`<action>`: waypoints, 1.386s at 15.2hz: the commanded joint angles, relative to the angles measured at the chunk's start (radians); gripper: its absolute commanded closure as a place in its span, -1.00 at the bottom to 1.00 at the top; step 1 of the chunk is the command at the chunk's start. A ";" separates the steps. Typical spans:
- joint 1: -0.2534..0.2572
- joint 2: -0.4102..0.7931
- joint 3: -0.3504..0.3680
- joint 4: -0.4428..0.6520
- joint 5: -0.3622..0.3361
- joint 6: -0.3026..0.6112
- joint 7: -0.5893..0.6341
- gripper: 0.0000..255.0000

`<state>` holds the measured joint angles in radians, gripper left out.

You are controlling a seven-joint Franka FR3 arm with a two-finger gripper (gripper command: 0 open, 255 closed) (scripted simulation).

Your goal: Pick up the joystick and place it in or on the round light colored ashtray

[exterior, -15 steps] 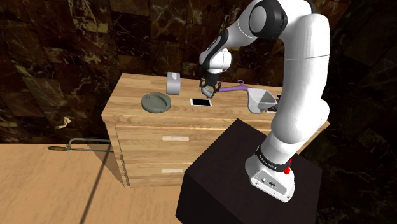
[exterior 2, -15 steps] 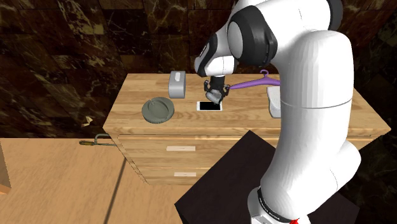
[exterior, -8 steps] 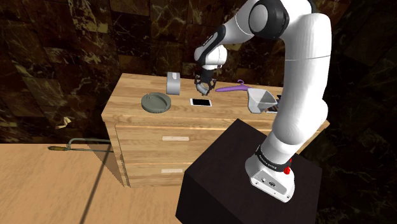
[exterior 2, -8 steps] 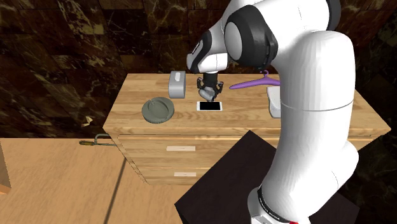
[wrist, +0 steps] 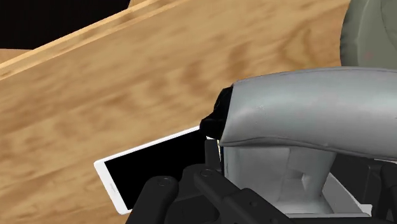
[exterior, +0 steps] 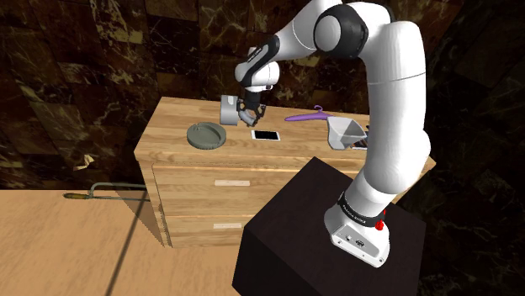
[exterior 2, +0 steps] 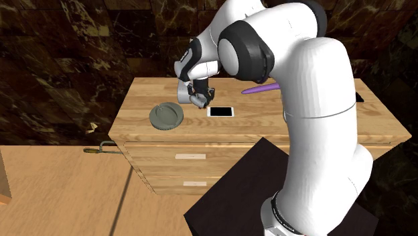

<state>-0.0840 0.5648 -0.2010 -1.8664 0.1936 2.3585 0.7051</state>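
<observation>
Grey ashtray (exterior: 206, 135) is lying leftmost on the tabletop (exterior: 168, 143). Next, fingers (wrist: 184, 194) are clasping the grey joystick (wrist: 299, 114) aloft between a grey box (exterior: 227, 110) and a phone (exterior: 266, 134). Rightward are lying a purple hanger (exterior: 307, 115) and a white bin (exterior: 345, 133), which the arm (exterior 2: 315, 100) is hiding in the second exterior view.

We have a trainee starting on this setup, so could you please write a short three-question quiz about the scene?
1. True or false: the gripper is shut on the grey joystick.
2. Which thing lies on the dresser top between the round grey ashtray and the purple hanger? A) a phone B) a mug C) a book
3. In a word: is the joystick in the ashtray yet?
Key: 1 true. 2 A, the phone. 3 No; it is held above the dresser top, near the ashtray.
</observation>
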 commanded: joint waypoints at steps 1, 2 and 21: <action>0.029 0.025 0.009 0.053 -0.003 -0.025 0.046 1.00; 0.042 0.040 0.013 0.080 -0.004 -0.036 0.066 1.00; 0.161 0.365 0.063 0.557 -0.008 -0.177 0.281 1.00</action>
<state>0.0781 0.9203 -0.1390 -1.3131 0.1845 2.1751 0.9872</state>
